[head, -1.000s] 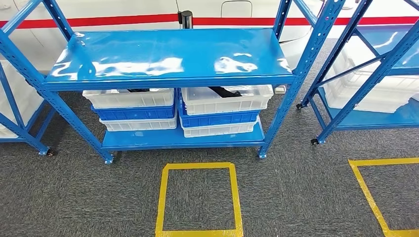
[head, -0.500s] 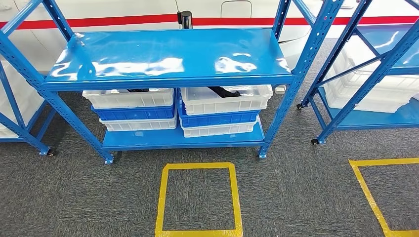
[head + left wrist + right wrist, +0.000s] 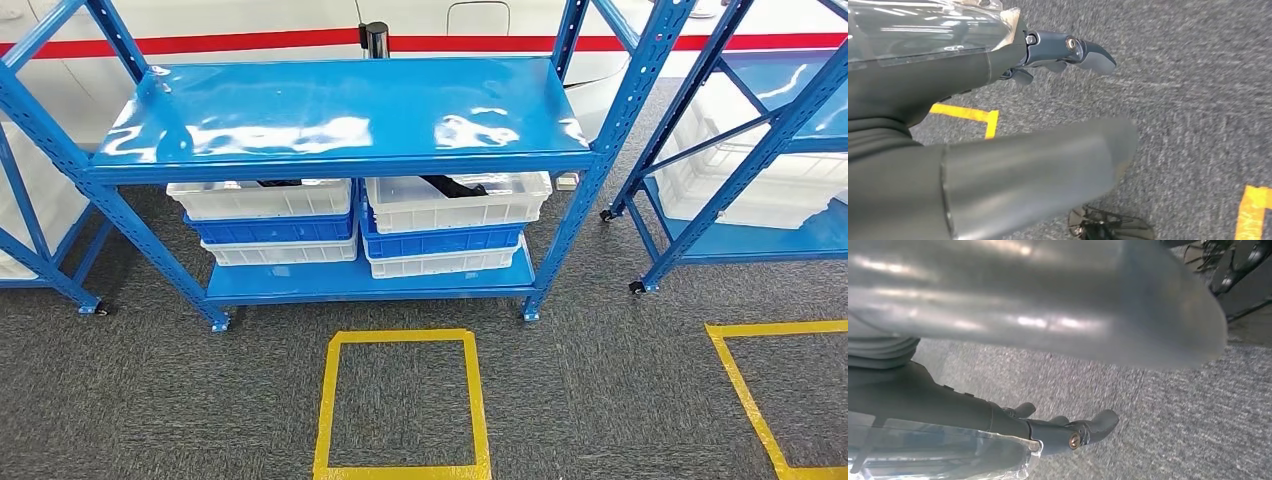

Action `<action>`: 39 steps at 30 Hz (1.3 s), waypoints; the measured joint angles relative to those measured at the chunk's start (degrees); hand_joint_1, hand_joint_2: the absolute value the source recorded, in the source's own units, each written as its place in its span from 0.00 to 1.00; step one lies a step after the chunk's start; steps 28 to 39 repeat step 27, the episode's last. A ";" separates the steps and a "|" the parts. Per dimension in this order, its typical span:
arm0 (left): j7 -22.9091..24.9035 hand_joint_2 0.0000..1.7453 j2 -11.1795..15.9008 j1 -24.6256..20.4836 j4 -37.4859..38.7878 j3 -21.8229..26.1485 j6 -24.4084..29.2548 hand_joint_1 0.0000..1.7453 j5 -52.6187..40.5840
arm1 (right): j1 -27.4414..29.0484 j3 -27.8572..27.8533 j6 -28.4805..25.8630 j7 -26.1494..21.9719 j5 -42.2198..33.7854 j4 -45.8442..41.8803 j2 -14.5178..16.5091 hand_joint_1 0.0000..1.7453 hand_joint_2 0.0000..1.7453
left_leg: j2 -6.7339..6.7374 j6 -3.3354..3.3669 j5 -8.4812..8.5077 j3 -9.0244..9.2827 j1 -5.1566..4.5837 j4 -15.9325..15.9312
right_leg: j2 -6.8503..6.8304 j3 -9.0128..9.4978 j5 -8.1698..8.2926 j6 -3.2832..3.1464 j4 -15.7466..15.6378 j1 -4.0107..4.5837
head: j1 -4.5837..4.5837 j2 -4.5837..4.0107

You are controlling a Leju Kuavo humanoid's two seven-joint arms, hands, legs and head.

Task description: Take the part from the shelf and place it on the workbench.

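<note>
A blue metal shelf [image 3: 340,110] stands on grey carpet [image 3: 600,380] straight ahead in the head view, its glossy upper deck bare and its lower deck carrying two stacks of crates side by side. Each stack has a white crate on top, a blue one under it and another white one at the bottom. The left top crate [image 3: 262,199] holds a dark object that is mostly hidden by the deck above. The right top crate [image 3: 458,201] holds a black part [image 3: 452,186], lying tilted inside near the crate's back wall. A yellow tape square [image 3: 402,402] marks the carpet just in front of the shelf, and a second blue rack [image 3: 745,150] stands to the right with white crates on its lower deck. The left hand [image 3: 1048,90] hangs over the carpet, fingers [image 3: 1088,52] extended and apart from the thumb, holding nothing. The right hand [image 3: 1058,390] likewise hangs above the carpet with fingers [image 3: 1098,424] stretched out and nothing in its grasp.
</note>
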 joint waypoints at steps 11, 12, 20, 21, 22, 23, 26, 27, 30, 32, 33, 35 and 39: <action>7.20 0.00 1.97 3.25 -2.74 -15.57 -3.69 0.00 14.53 | 2.88 0.85 3.92 -1.87 -6.96 -3.23 -0.78 0.00 0.00 | -0.01 -0.10 -0.10 0.01 0.00 0.00 | 0.00 -0.41 -0.06 0.03 0.00 0.00 | 0.01 0.00; 7.82 0.00 2.14 3.52 -2.97 -16.92 -4.03 0.00 15.78 | 3.13 0.93 4.26 -2.04 -7.56 -3.50 -0.85 0.00 0.00 | -0.01 -0.10 -0.10 0.01 0.00 0.00 | 0.00 -0.42 -0.06 0.04 0.00 0.00 | 0.00 0.00; 11.74 0.00 3.07 5.05 -4.26 -24.34 -6.05 0.00 23.74 | 4.41 1.47 6.39 -3.06 -11.34 -4.95 -1.24 0.00 0.00 | -0.01 -0.14 -0.13 0.00 0.00 0.00 | 0.01 -0.42 -0.11 0.08 0.00 0.00 | 0.00 0.00; 12.05 0.00 3.14 5.16 -4.36 -24.93 -6.23 0.00 24.34 | 4.50 1.49 6.56 -3.17 -11.64 -5.09 -1.26 0.00 0.00 | -0.01 -0.14 -0.13 0.00 0.00 0.00 | 0.01 -0.42 -0.11 0.08 0.00 0.00 | 0.00 0.00; 12.32 0.00 3.21 5.27 -4.48 -25.58 -6.38 0.00 24.84 | 4.59 1.51 6.72 -3.26 -11.90 -5.23 -1.29 0.00 0.00 | -0.01 -0.15 -0.14 0.00 0.00 0.00 | 0.01 -0.42 -0.11 0.09 0.00 0.00 | 0.00 0.00; 12.44 0.00 3.28 5.34 -4.57 -25.99 -6.47 0.00 25.04 | 4.66 1.52 6.79 -3.31 -12.00 -5.34 -1.31 0.00 0.00 | -0.01 -0.15 -0.14 0.00 0.00 0.00 | 0.01 -0.42 -0.11 0.09 0.00 0.00 | -0.01 0.00; 12.54 0.00 3.47 5.46 -4.78 -27.03 -6.50 0.00 25.24 | 4.82 1.56 6.87 -3.33 -12.09 -5.60 -1.37 0.00 0.00 | -0.01 -0.15 -0.14 0.01 0.00 0.00 | 0.01 -0.41 -0.12 0.09 0.00 0.00 | 0.00 0.00; 12.54 0.00 3.50 5.48 -4.79 -27.19 -6.50 0.00 25.25 | 4.85 1.56 6.87 -3.33 -12.09 -5.64 -1.38 0.00 0.00 | -0.01 -0.15 -0.14 0.01 0.00 0.00 | 0.01 -0.41 -0.11 0.09 0.00 0.00 | 0.01 0.00; 12.54 0.00 3.50 5.48 -4.79 -27.19 -6.50 0.00 25.25 | 4.85 1.56 6.87 -3.33 -12.09 -5.64 -1.38 0.00 0.00 | -0.01 -0.15 -0.14 0.01 0.00 0.00 | 0.01 -0.41 -0.11 0.09 0.00 0.00 | 0.01 0.00; 12.54 0.00 3.50 5.48 -4.79 -27.19 -6.50 0.00 25.25 | 4.85 1.56 6.87 -3.33 -12.09 -5.64 -1.38 0.00 0.00 | -0.01 -0.15 -0.14 0.01 0.00 0.00 | 0.01 -0.41 -0.11 0.09 0.00 0.00 | 0.01 0.00; 12.54 0.00 3.50 5.48 -4.79 -27.19 -6.50 0.00 25.25 | 4.85 1.56 6.87 -3.33 -12.09 -5.64 -1.38 0.00 0.00 | -0.01 -0.15 -0.14 0.01 0.00 0.00 | 0.01 -0.41 -0.11 0.09 0.00 0.00 | 0.01 0.00; 12.54 0.00 3.50 5.48 -4.79 -27.19 -6.50 0.00 25.25 | 4.85 1.56 6.87 -3.33 -12.09 -5.64 -1.38 0.00 0.00 | -0.01 -0.15 -0.14 0.01 0.00 0.00 | 0.01 -0.41 -0.11 0.09 0.00 0.00 | 0.01 0.00; 12.54 0.00 3.50 5.48 -4.79 -27.19 -6.50 0.00 25.25 | 4.85 1.56 6.87 -3.33 -12.09 -5.64 -1.38 0.00 0.00 | -0.01 -0.15 -0.14 0.01 0.00 0.00 | 0.01 -0.41 -0.11 0.09 0.00 0.00 | 0.01 0.00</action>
